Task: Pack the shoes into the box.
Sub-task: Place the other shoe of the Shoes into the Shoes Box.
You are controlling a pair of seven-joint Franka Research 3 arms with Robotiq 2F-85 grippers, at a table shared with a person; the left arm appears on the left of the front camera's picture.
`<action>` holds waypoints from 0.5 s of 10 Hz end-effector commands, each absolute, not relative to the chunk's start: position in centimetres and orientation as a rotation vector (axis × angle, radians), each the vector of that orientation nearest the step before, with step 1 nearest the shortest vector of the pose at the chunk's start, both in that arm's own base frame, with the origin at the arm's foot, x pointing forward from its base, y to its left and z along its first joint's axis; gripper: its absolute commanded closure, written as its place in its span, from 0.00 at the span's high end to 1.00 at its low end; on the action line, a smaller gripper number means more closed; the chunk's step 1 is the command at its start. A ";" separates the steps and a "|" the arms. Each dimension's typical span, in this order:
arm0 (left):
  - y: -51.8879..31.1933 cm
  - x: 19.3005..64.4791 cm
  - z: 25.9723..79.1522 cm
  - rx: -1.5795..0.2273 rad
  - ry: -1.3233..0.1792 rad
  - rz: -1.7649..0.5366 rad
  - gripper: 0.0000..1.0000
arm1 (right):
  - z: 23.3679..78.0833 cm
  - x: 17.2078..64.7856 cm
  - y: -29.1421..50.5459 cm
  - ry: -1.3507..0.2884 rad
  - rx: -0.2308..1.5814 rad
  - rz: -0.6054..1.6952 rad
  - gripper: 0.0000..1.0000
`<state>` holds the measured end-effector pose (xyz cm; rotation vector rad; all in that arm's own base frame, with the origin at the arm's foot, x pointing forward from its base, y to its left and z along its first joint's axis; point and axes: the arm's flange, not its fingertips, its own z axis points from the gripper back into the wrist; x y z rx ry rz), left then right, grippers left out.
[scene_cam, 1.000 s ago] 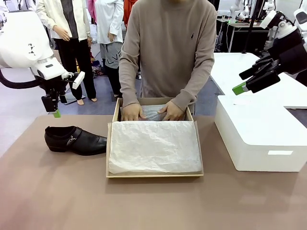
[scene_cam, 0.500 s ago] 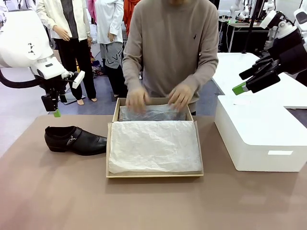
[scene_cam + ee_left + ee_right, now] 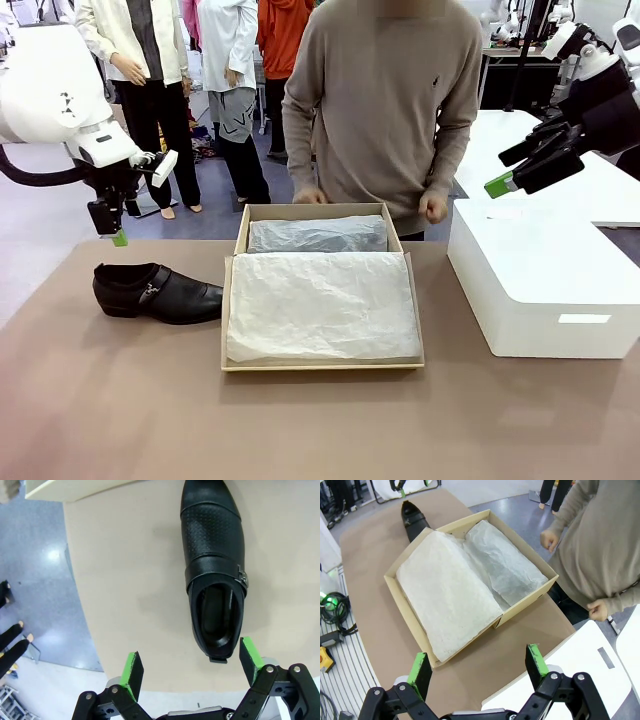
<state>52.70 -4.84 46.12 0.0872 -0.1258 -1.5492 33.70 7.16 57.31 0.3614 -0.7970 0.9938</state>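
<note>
the one shoe [image 3: 157, 292] in the open lies on its sole on the table, just to the left of the box [image 3: 237, 238]. its long axis runs across the table, toe toward the box wall and heel away from it. the left gripper [image 3: 110, 231] hangs above the heel end with its fingers spread and nothing between them. in its own wrist view the shoe [image 3: 212, 555] runs straight away from the fingers, so closing would squeeze across its width. the heel sits off toward one pad, so i judge the left gripper [image 3: 190, 655] needs a small sideways shift before it drops. the right gripper [image 3: 503, 170] is also spread and empty, high over the white box [image 3: 540, 290], well apart from the shoe, so the left arm is the nearer. tissue paper [image 3: 320, 305] covers the box, and a grey bundle [image 3: 318, 235] lies at its far end; i cannot tell what is inside. the person's hands [image 3: 433, 207] are held off the box.
</note>
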 end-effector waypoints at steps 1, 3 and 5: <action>-4.0 54.3 45.3 0.092 -0.135 -1.574 1.00 | 57.3 33.8 7.2 -0.805 0.378 0.996 1.00; -3.8 55.2 44.3 0.099 -0.133 -1.573 1.00 | 57.3 33.8 7.2 -0.805 0.378 0.996 1.00; -3.4 55.5 42.8 0.090 -0.110 -1.569 1.00 | 57.3 33.8 7.2 -0.805 0.378 0.996 1.00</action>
